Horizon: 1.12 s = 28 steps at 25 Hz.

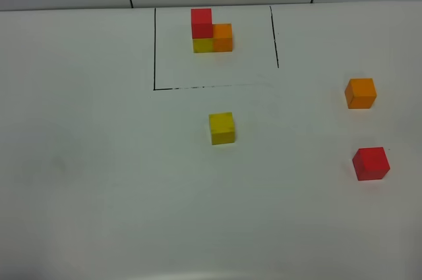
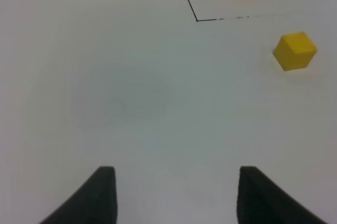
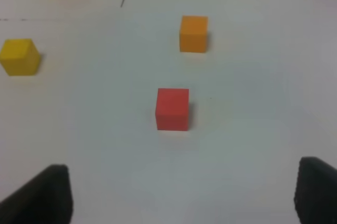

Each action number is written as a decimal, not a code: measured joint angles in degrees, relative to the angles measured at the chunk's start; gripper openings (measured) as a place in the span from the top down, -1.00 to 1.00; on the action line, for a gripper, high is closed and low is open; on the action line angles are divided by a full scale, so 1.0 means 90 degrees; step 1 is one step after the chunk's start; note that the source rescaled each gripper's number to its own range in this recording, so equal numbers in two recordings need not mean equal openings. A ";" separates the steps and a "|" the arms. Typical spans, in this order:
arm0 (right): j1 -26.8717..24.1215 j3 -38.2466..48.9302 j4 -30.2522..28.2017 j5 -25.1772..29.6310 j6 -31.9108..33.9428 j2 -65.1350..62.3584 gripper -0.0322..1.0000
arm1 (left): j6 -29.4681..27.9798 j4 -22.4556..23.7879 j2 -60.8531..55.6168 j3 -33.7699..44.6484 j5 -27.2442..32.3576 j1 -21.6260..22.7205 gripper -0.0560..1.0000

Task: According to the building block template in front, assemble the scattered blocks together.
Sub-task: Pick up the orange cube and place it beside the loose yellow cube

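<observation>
Blocks (image 1: 222,128) for the build lie loose and well apart on the white table (image 1: 99,181). At the far side, a black outline (image 1: 155,49) frames the template (image 1: 211,29). Its bottom row runs side to side across the high view, yellow on the left touching orange on the right, with red stacked on the yellow. That row is its long axis.

The right tool (image 3: 184,171) is spread wide and empty, well above the table. The left tool (image 2: 176,182) is parted more narrowly, with nothing between its tips.

The yellow block (image 1: 222,128) sits just in front of the outline, near the middle. The orange block (image 1: 361,93) is far to the right, and the red block (image 1: 370,163) is nearer the robot on that side, straight ahead of the right tool. Being cubes they have no long axis, and each sits flat, turned slightly off square.

No block is picked yet. The bottom row probably wants building first, so orange should go beside yellow before red goes on top. The tips should meet two opposite faces squarely, and the block should be set down touching its neighbour without nudging it.
</observation>
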 joint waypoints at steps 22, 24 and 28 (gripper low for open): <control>0.0000 -0.2442 -0.0440 -0.0934 -0.0016 0.7203 -1.00 | 0.0000 0.0000 0.0000 0.0000 0.0000 0.0000 0.66; 0.0000 -0.2677 -0.0275 -0.1023 -0.0067 0.7610 -1.00 | 0.0000 0.0000 0.0000 0.0000 0.0000 0.0000 0.66; 0.0000 -0.2948 -0.0091 -0.1177 -0.0188 0.8305 -1.00 | 0.0000 0.0000 0.0000 0.0000 0.0000 0.0000 0.66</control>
